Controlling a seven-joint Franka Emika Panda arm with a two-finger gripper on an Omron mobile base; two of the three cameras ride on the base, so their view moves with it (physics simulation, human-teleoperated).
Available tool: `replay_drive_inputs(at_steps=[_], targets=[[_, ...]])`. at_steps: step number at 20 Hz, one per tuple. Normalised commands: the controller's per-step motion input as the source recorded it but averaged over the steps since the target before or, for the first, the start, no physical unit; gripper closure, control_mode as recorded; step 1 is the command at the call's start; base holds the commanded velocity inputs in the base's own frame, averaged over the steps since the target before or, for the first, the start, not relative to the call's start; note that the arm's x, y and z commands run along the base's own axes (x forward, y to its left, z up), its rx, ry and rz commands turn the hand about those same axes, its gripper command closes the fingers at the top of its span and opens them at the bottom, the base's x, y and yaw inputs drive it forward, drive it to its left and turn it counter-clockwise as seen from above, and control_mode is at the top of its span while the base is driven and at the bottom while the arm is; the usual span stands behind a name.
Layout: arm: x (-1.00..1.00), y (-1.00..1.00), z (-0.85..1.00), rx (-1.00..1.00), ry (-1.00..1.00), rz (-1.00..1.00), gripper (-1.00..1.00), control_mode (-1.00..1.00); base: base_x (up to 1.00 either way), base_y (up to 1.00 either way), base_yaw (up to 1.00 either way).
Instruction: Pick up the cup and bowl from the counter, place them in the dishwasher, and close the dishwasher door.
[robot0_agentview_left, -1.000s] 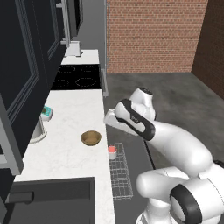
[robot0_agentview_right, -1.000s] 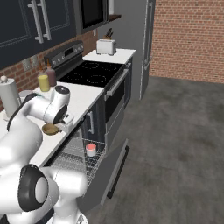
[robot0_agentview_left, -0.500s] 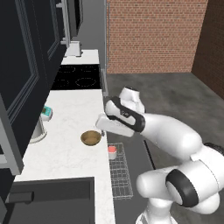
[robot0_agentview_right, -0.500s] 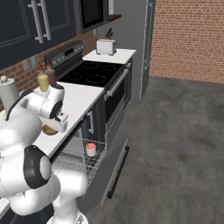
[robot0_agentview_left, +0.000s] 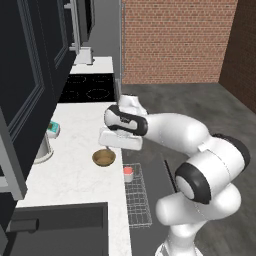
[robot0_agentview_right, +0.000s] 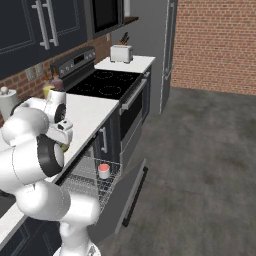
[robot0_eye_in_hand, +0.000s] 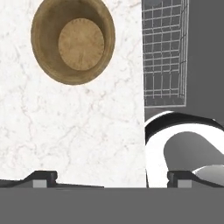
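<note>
The golden-brown shallow round bowl (robot0_agentview_left: 104, 158) sits upright on the white, faintly veined marble-look counter (robot0_agentview_left: 75, 175), close to the counter's front edge. In the hand view the same bowl (robot0_eye_in_hand: 73, 41) shows its lighter flat bottom, with bare marble (robot0_eye_in_hand: 70, 131) all around it. The white arm's two-finger gripper (robot0_agentview_left: 119, 142) hangs just above the counter beside the bowl, on the side nearer the front edge, and touches nothing. Its claw is spread wide: the two small dark fingertips (robot0_eye_in_hand: 41, 178) stand far apart in the hand view, with nothing between them.

Below the counter's front edge the grey wire rack (robot0_agentview_right: 87, 181) of the dark dishwasher is pulled out. The small pale cup with pinkish-red colouring (robot0_agentview_right: 103, 171) stands upright in that rack, near the corner farthest from the black sink (robot0_agentview_left: 57, 230); from the left it appears as a small cup (robot0_agentview_left: 128, 174) just off the counter edge, near the bowl. The flat dark dishwasher door (robot0_agentview_right: 125, 197) hangs open beyond the rack.

On the counter behind the bowl, against the wall, is a small teal-and-white object (robot0_agentview_left: 53, 129).
</note>
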Motion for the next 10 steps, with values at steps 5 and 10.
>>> replay_drive_inputs(at_steps=[5, 10], targets=[[0.08, 0.00, -0.28, -0.05, 0.00, 0.00, -1.00, -1.00, 0.00, 0.00, 0.00], [0.17, 0.00, -0.29, -0.03, -0.02, 0.00, -1.00, -1.00, 0.00, 0.00, 0.00]])
